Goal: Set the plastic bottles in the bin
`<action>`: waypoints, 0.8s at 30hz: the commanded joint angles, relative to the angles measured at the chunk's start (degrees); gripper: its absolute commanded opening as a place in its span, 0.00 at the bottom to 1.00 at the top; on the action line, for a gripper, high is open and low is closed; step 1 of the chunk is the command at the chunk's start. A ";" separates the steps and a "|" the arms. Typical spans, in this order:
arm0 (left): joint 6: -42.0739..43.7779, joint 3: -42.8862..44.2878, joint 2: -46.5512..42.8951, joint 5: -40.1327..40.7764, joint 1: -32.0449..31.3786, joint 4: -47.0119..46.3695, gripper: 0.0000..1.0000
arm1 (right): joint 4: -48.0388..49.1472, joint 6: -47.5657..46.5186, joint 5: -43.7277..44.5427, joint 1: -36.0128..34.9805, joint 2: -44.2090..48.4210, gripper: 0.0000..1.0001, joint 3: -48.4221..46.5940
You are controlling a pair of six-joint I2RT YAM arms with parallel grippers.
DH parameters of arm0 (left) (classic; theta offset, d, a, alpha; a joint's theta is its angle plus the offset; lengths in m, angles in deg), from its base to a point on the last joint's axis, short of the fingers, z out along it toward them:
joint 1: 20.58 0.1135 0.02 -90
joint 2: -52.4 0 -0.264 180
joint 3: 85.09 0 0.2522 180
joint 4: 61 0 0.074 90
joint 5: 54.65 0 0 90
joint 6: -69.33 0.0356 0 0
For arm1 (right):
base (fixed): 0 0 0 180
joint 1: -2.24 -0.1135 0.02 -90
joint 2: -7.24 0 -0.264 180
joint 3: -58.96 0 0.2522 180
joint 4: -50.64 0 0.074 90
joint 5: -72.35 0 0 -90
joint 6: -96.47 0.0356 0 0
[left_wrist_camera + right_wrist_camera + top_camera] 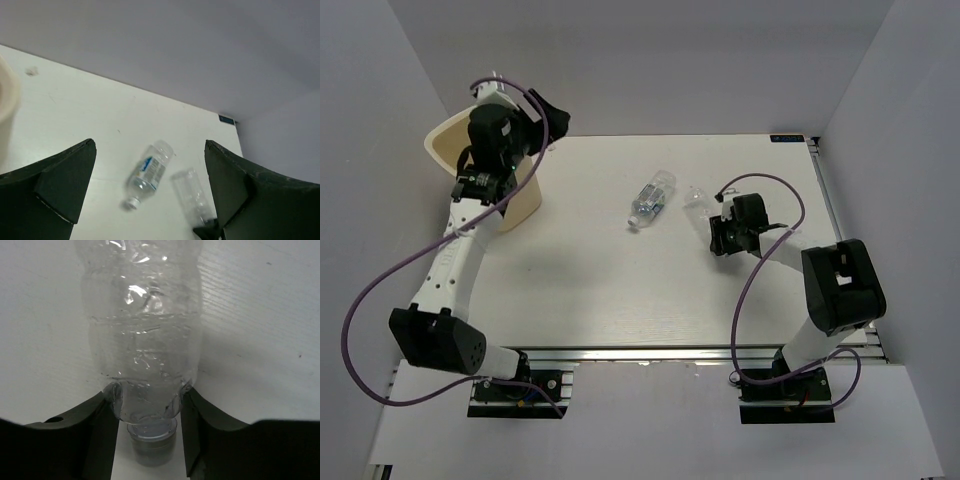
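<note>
My right claw (pixel 147 407) is squeezed shut on the neck end of a clear bottle (pixel 145 340) lying on the desk (pixel 620 290). My left claw (pixel 150 150) is wide open and empty, up by the bin (pixel 440 145). Another bottle with a blue label (pixel 653 198) lies mid-desk. I think this is the grabbing step. Next I must lift my bottle and carry it across to the bin, which is well apart from it.
</note>
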 commanded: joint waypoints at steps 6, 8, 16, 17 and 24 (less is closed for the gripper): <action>-4.69 -13.31 -3.80 -6.88 -9.09 -10.64 0.98 | 1.57 1.93 -4.55 -1.09 2.78 0.18 -1.43; -4.43 -12.79 -1.34 -6.71 -12.00 -10.46 0.98 | 1.92 3.85 -7.62 -1.70 6.02 0.13 -0.82; -4.86 -10.76 5.78 -6.81 -18.67 -12.21 0.98 | 5.26 8.43 -24.04 -4.59 16.14 0.11 0.15; -4.95 -10.68 6.75 -6.80 -19.21 -12.65 0.98 | 5.61 8.78 -25.20 -5.21 16.41 0.11 -0.54; -7.32 -9.88 9.92 -10.49 -22.46 -15.91 0.98 | 6.93 10.72 -32.58 -7.77 15.80 0.10 -5.56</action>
